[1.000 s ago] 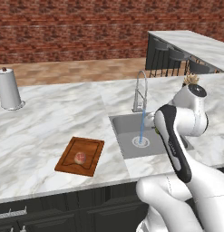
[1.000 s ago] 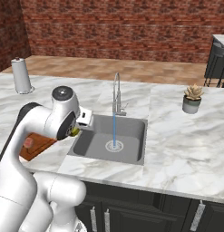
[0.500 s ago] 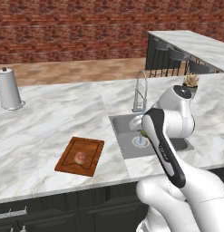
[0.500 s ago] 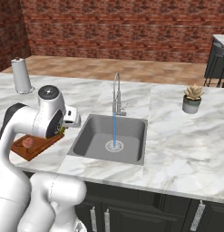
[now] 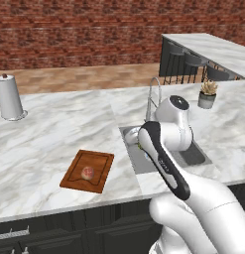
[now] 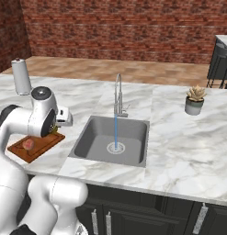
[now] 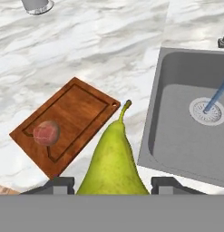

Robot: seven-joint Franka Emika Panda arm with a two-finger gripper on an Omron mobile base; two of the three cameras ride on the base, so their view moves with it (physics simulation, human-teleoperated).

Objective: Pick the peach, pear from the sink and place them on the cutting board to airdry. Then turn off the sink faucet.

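Carrying the pear (image 7: 112,163) between its two fingers, the gripper (image 7: 112,183) is clamped on the fruit's wide lower body, stem pointing away from the hand; the grip sits low on the fruit, presumably so the fat part is held squarely and cannot roll out. In the hand view the pear hangs above the marble counter (image 7: 86,50), over the strip between the cutting board (image 7: 81,108) and the sink (image 7: 177,136), so it is out of the basin but not yet over the wood; in the right base view the gripper (image 6: 57,125) is just beside the board's far corner. The peach (image 7: 46,132) already lies on the board, toward one end, leaving the rest of the grooved surface free for the second fruit. Water runs from the faucet (image 6: 117,94) into the drain; the tap is judged the last step, after the pear is set down clear of the peach.
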